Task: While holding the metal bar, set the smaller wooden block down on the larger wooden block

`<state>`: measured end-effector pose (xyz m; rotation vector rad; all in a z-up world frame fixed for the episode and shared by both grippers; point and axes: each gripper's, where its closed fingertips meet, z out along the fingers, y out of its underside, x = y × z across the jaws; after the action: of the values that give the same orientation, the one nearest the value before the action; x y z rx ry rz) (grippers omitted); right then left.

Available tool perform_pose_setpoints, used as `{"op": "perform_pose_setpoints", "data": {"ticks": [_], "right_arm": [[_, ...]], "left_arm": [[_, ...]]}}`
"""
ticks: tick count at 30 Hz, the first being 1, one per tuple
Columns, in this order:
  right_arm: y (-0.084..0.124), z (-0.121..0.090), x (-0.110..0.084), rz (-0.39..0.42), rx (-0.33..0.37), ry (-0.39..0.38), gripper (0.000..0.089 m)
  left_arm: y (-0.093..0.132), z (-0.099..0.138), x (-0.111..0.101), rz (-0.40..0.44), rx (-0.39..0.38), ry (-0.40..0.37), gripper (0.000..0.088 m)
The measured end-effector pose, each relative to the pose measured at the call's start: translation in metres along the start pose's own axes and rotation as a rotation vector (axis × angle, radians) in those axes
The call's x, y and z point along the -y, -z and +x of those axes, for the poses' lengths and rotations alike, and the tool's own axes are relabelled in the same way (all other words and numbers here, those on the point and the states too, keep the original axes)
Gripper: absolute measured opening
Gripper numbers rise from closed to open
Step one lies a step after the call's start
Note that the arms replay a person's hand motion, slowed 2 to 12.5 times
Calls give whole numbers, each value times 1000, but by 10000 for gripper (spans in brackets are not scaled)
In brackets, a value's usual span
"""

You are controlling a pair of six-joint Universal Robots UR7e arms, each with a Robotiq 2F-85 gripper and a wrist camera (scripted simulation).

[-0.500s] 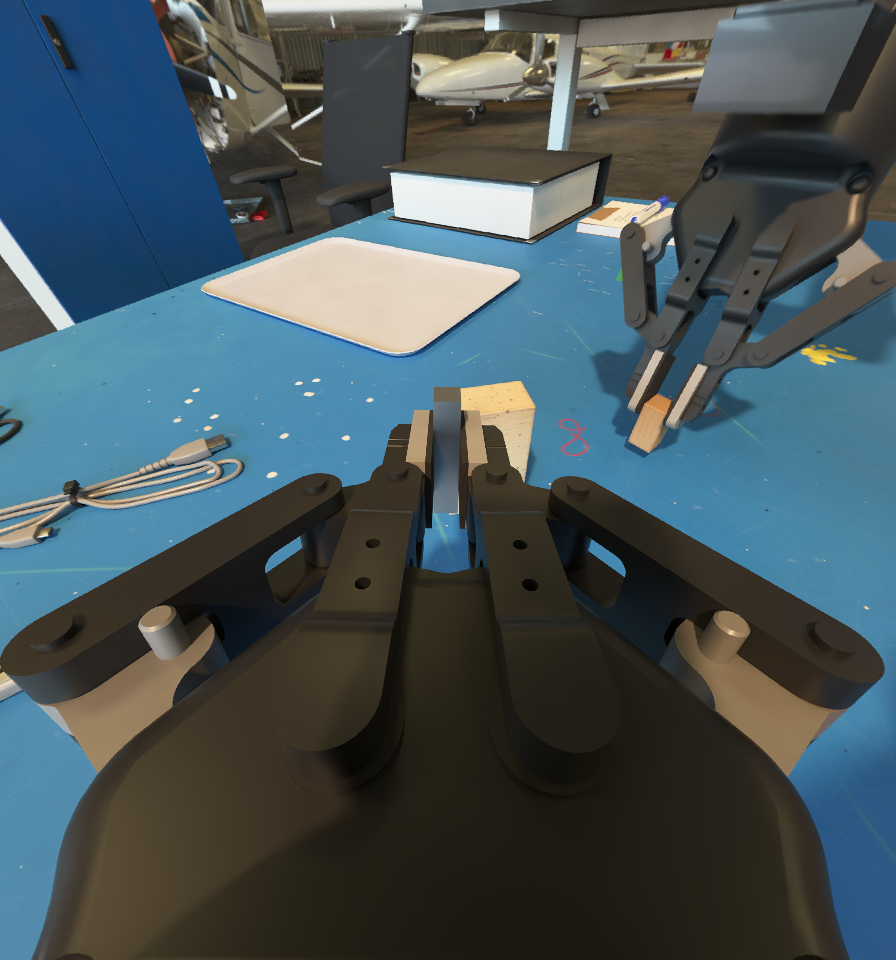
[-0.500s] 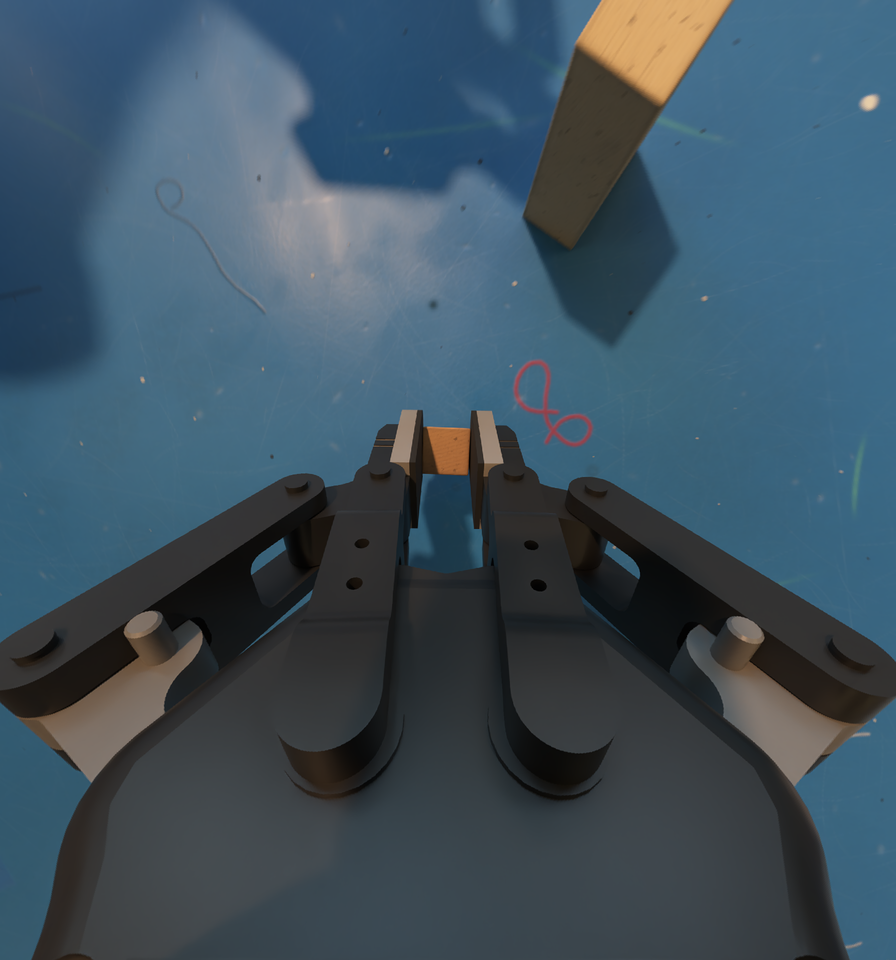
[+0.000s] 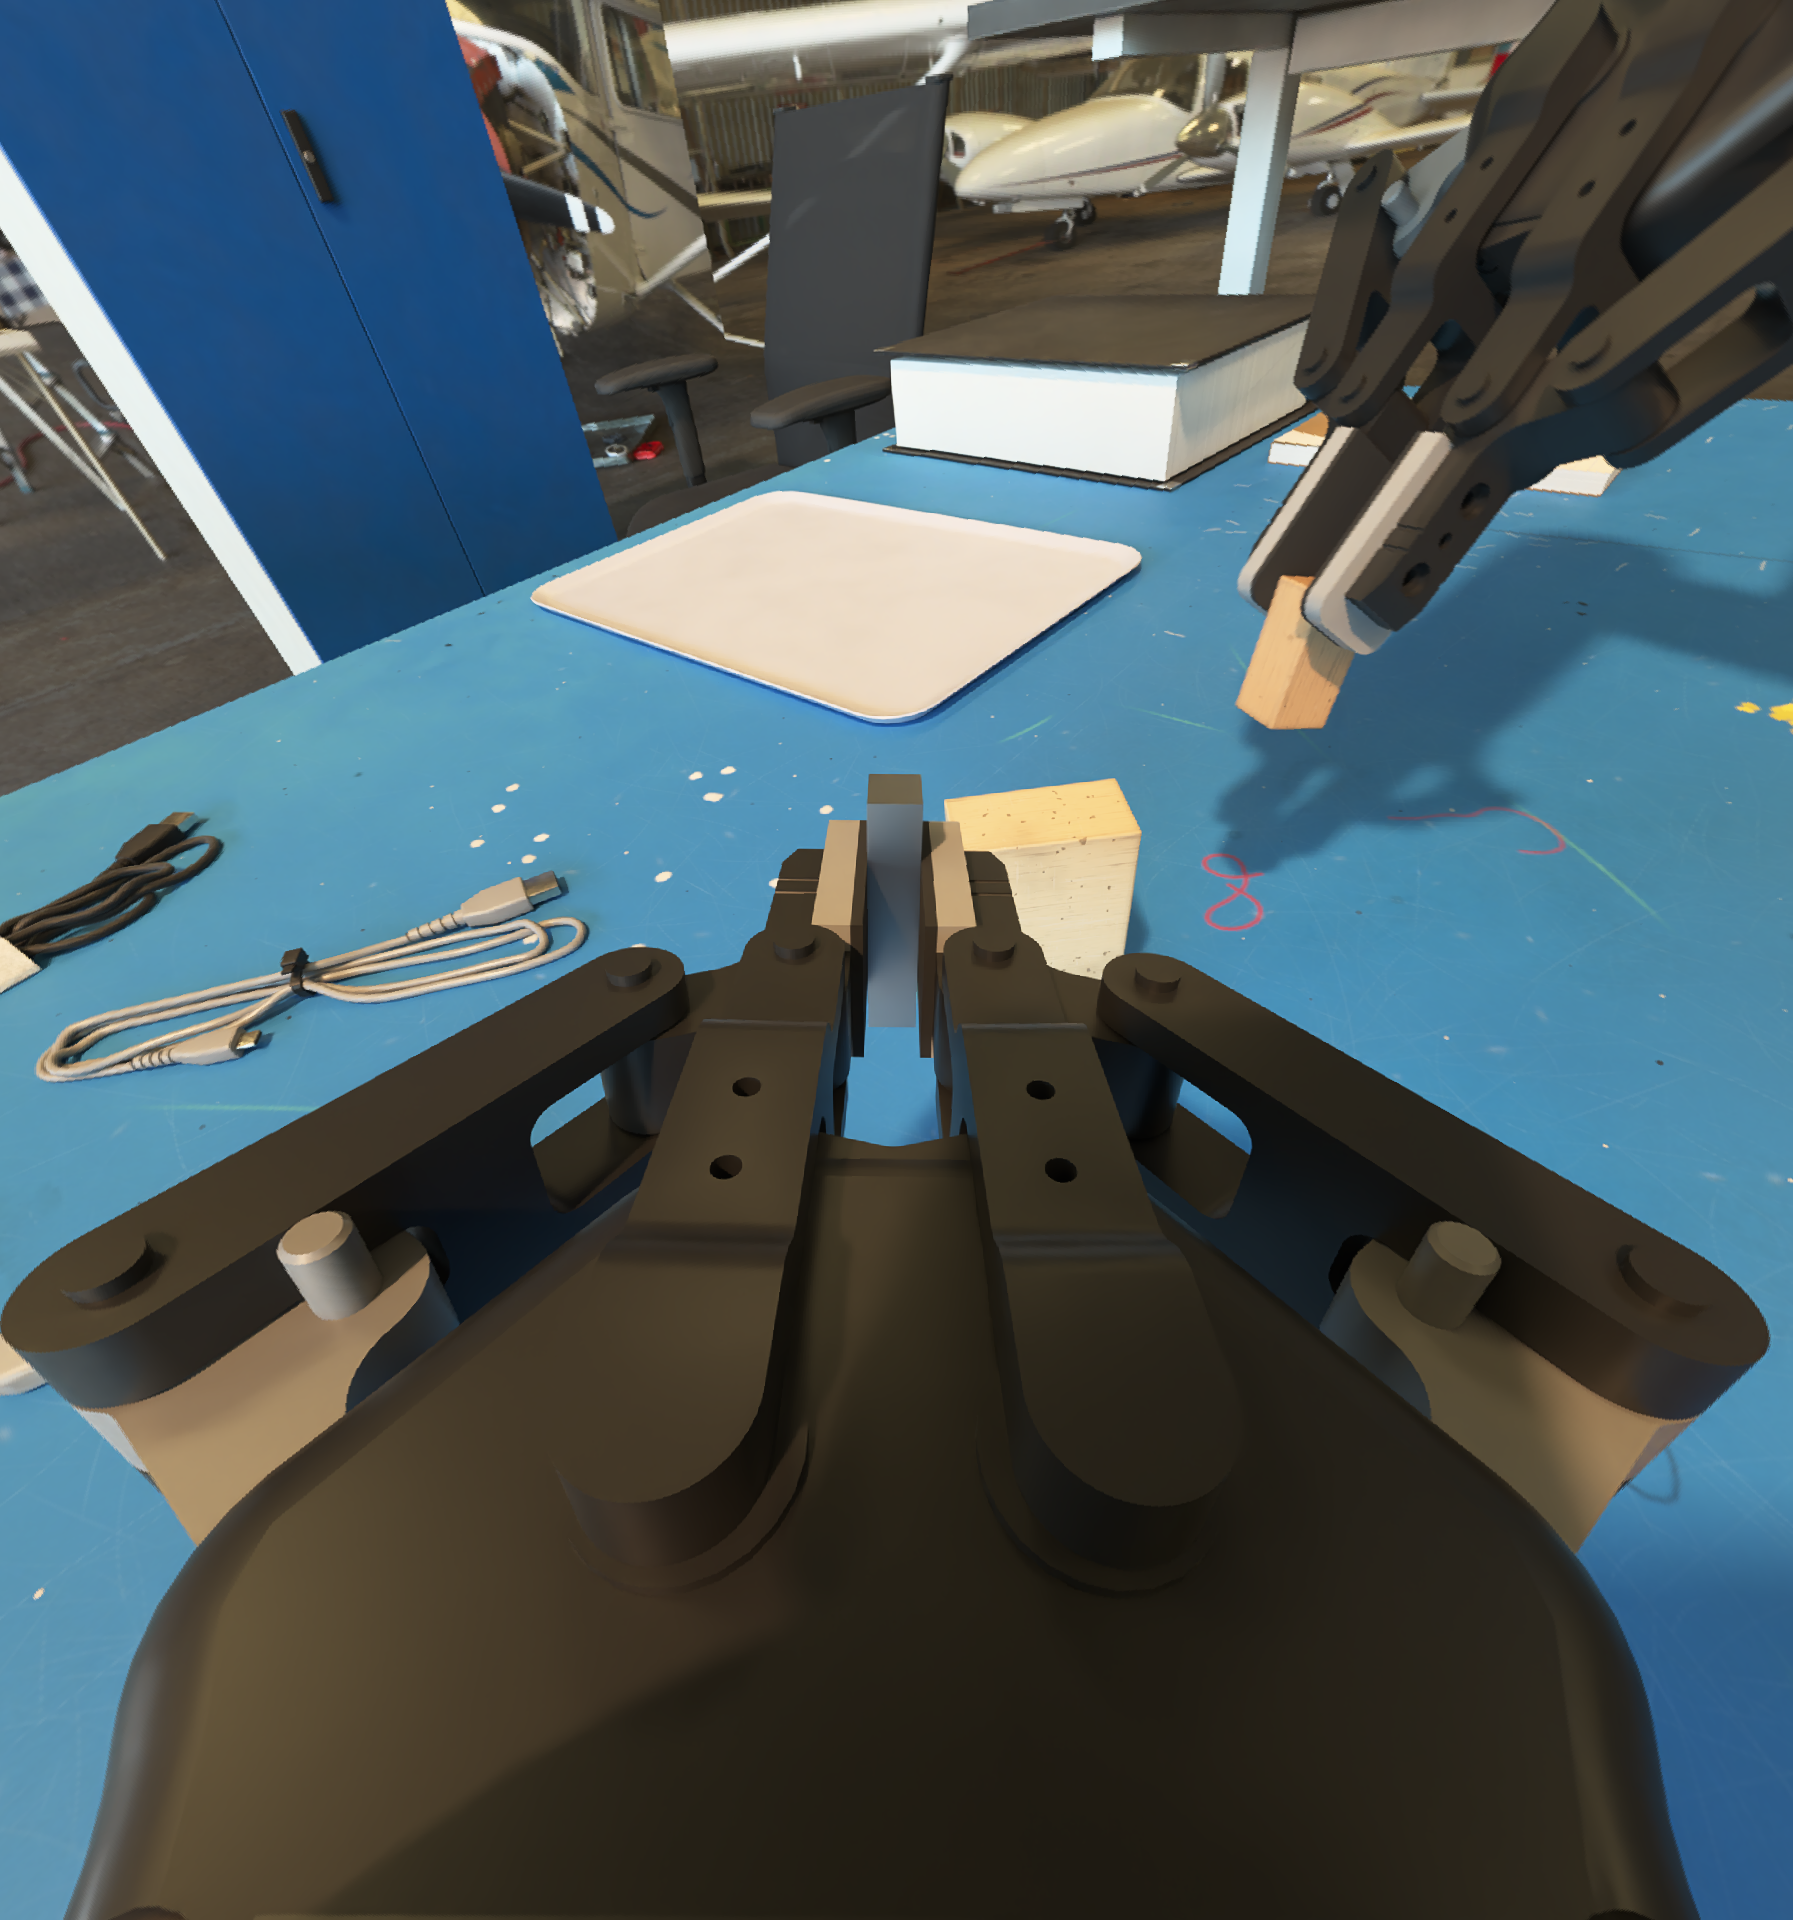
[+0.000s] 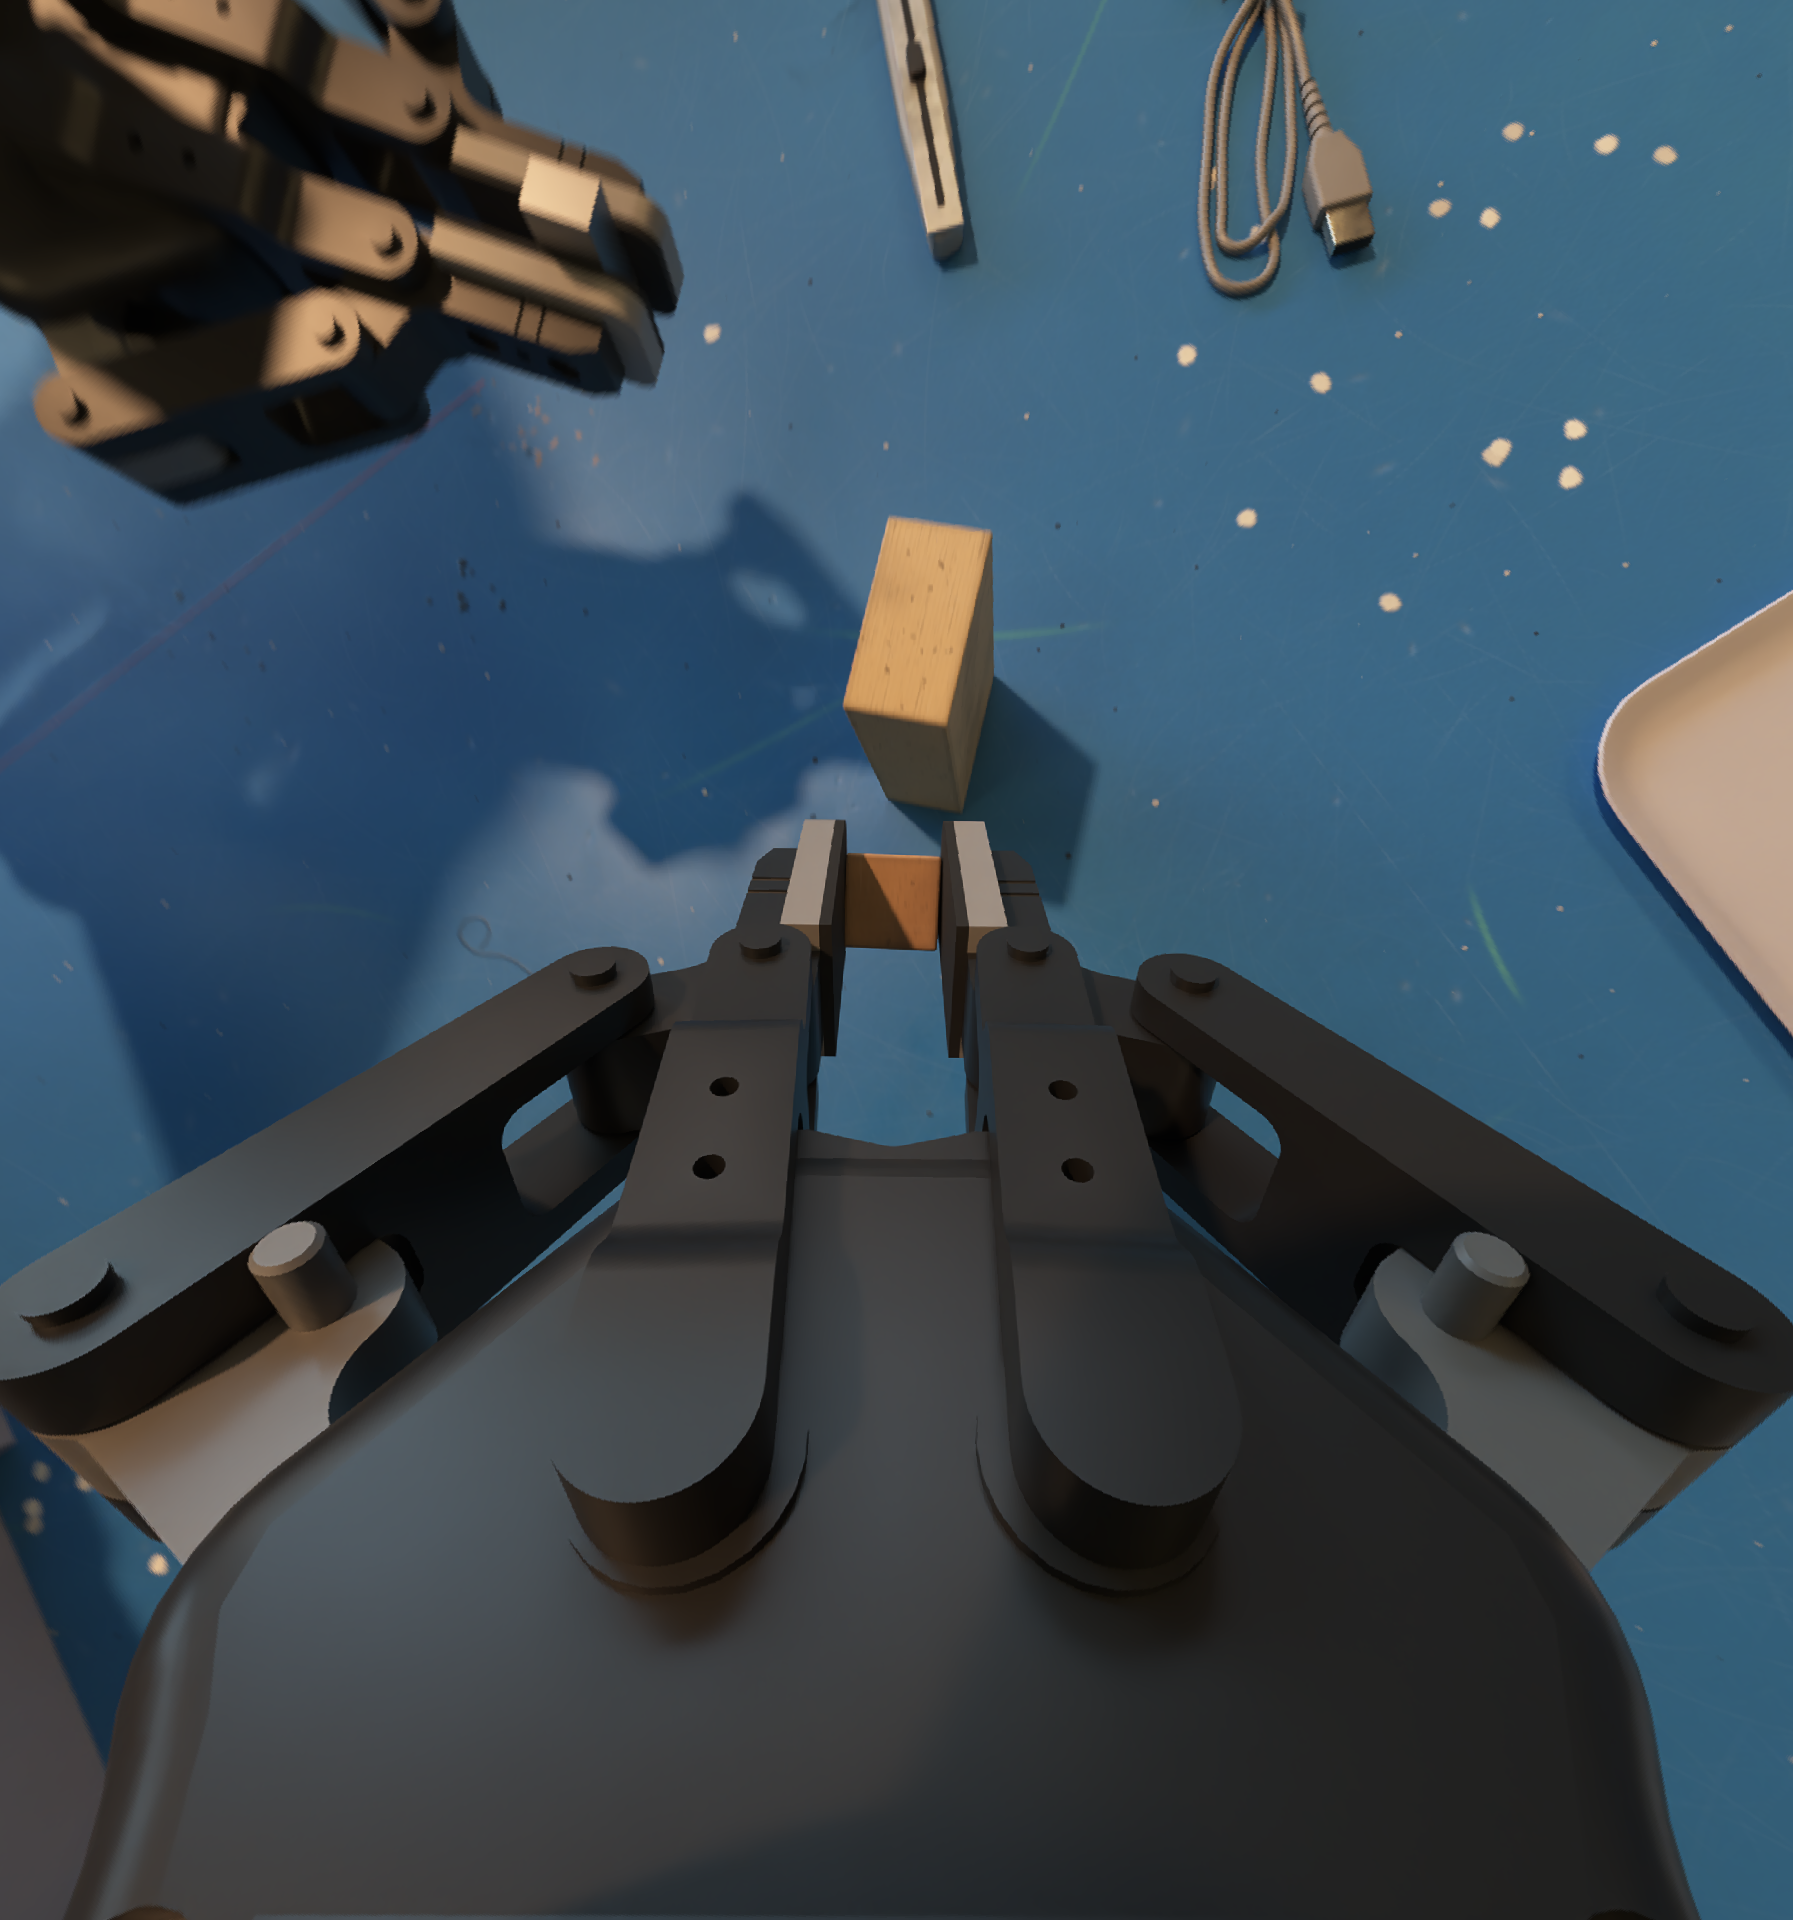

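Raised off the table since the earlier frame, the small block (image 3: pixel 1287 670) is pinched by the right gripper (image 4: pixel 892 899), right of the large block (image 4: pixel 923 665). The metal bar (image 3: pixel 894 904) is clamped upright by the left gripper (image 3: pixel 894 883), kept clear.

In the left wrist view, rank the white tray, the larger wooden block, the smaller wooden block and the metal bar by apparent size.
1. white tray
2. larger wooden block
3. smaller wooden block and metal bar: unsure, since the left pincer hides part of the bar and the bar sits much nearer the camera.
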<state>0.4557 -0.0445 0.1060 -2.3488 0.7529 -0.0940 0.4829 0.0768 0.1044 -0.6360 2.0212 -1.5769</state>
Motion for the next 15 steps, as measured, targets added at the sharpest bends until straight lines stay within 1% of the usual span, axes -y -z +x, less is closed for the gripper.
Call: {"op": "perform_pose_setpoints", "data": {"ticks": [4, 7, 11, 15], "right_arm": [[-5, -2, 17, 14, 20, -69, 162], [-11, -1, 27, 12, 16, -95, 162], [-21, 1, 35, -4, 11, -118, 162], [-30, -2, 38, -36, 19, -141, 162]], "left_arm": [[1, -2, 1, 1, 15, 5, 81], [2, -3, 1, 2, 24, 5, 81], [3, -4, 1, 3, 33, 9, 81], [3, -6, 2, 8, 41, 18, 81]]}}
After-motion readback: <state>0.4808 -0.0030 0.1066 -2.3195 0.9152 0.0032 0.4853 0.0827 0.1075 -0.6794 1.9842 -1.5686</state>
